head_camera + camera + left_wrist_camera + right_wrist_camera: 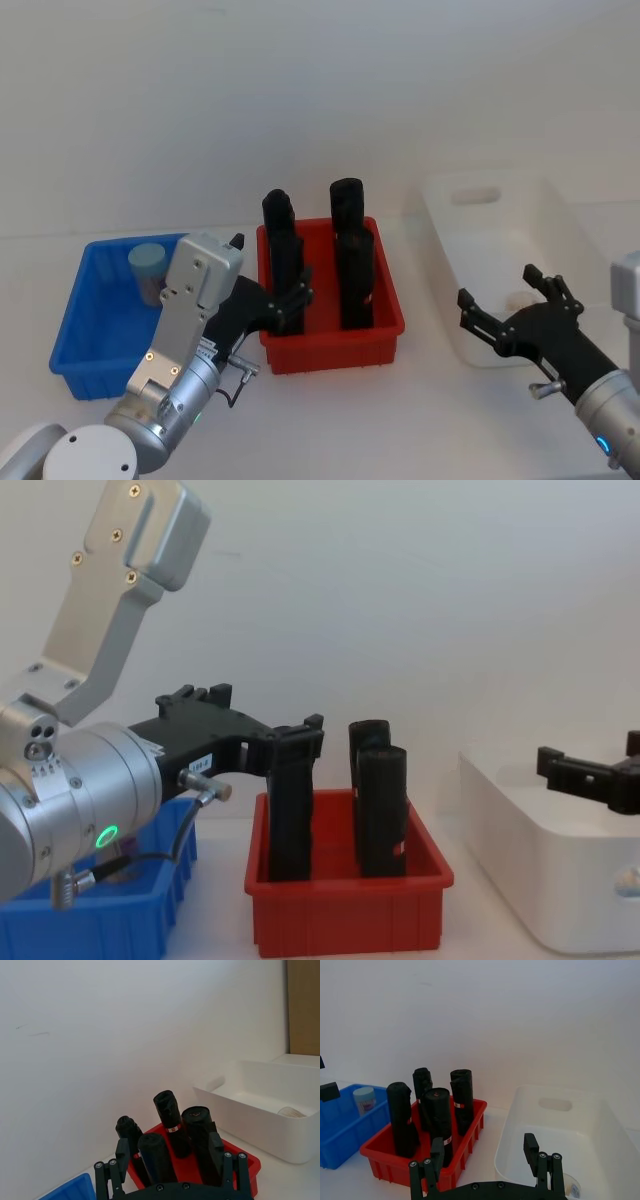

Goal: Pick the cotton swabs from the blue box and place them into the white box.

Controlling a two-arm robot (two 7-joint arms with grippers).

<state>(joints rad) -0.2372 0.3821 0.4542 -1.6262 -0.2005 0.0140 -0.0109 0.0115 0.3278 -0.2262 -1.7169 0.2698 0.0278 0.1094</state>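
One jar of cotton swabs (148, 268) with a pale blue lid stands in the back of the blue box (95, 335) at the left; the right wrist view shows it too (364, 1100). Another jar of swabs (292, 1112) lies inside the white box (500, 215) at the right, just under my right gripper (571, 1191). My left gripper (272, 298) is open and holds nothing, hovering between the blue box and the red bin. My right gripper (503, 290) is open and empty over the near end of the white box.
A red bin (335, 350) sits between the two boxes and holds several tall black upright rolls (350, 255). My left gripper's fingertips (300, 735) are close to the nearest roll. A white wall stands behind the table.
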